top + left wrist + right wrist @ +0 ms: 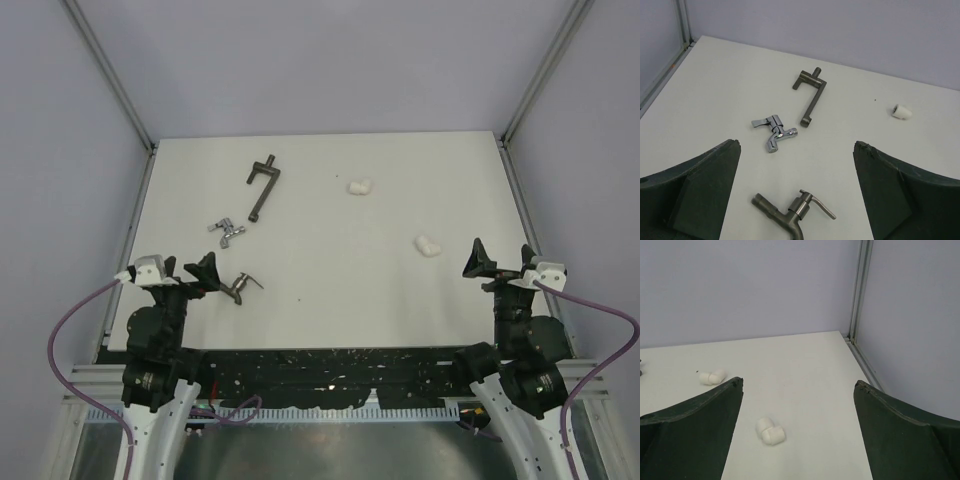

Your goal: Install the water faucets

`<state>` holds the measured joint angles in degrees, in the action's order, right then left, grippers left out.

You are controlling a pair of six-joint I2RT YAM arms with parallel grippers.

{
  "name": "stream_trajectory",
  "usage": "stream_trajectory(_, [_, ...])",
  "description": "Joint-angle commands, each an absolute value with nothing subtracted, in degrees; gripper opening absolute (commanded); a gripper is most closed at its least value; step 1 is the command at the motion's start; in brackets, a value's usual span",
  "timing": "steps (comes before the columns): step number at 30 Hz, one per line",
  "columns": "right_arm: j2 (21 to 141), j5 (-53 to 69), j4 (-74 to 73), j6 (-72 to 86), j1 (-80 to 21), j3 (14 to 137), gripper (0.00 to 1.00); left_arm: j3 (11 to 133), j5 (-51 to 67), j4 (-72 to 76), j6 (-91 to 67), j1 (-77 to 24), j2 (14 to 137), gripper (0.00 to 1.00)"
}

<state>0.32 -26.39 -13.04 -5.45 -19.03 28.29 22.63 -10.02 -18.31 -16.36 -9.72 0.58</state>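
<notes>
Left gripper [188, 268] jaws wide, nothing held; right gripper [501, 255] same.

Top view: dark faucet [240, 287] on table [330, 300], just beside left gripper at 4 o'clock. Silver faucet [227, 232] near, at 1 o'clock. T-handled bar [263, 185] at 1 o'clock of silver faucet.

Left wrist: silver faucet [775, 132] centre, dark faucet [790, 212] at 6 o'clock, lying between fingers [700, 190], untouched.

Right wrist: two white elbows [771, 431], one at 6 o'clock between fingers, other at 10 o'clock.
</notes>
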Motion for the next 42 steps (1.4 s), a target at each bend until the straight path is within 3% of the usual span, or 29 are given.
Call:
stream_trajectory(1, [0.9, -25.5, -12.8, -3.3, -19.2, 29.8, 0.95, 23.1, -11.7, -17.7, -17.1, -9.4, -13.1, 1.00])
stream_trajectory(12, [12.2, -10.1, -22.5, 5.4, -19.2, 37.2, 0.96, 31.5, -14.3, -31.5, -23.2, -9.4, -1.3, 1.00])
stream_trajectory(22, [23.6, 2.7, -25.4, 11.1, -19.2, 41.1, 0.95, 44.6, -1.2, -48.6, -19.9, -9.4, 28.8, 1.00])
stream_trajectory(28, [26.8, 2.9, -23.9, 13.1, -19.2, 41.4, 0.95, 43.8, 5.8, -46.1, -20.5, -9.4, 35.1, 1.00])
stream_trajectory(35, [31.1, 2.9, -23.6, 13.2, -19.2, 42.5, 0.96, 43.2, 5.0, -45.4, -28.1, -9.4, 43.4, 1.00])
stream_trajectory(37, [31.8, 3.4, -24.3, 13.3, -19.2, 42.3, 0.96, 42.5, 1.9, -44.3, -31.6, -9.4, 45.1, 0.84])
stream_trajectory(38, [32.2, 3.7, -24.3, 13.4, -19.2, 42.1, 0.95, 42.5, -1.3, -44.1, -33.7, -9.4, 45.8, 0.81])
stream_trajectory(42, [33.1, 4.2, -25.6, 13.6, -19.2, 41.6, 0.95, 43.1, -11.1, -45.3, -40.9, -9.3, 49.5, 0.87])
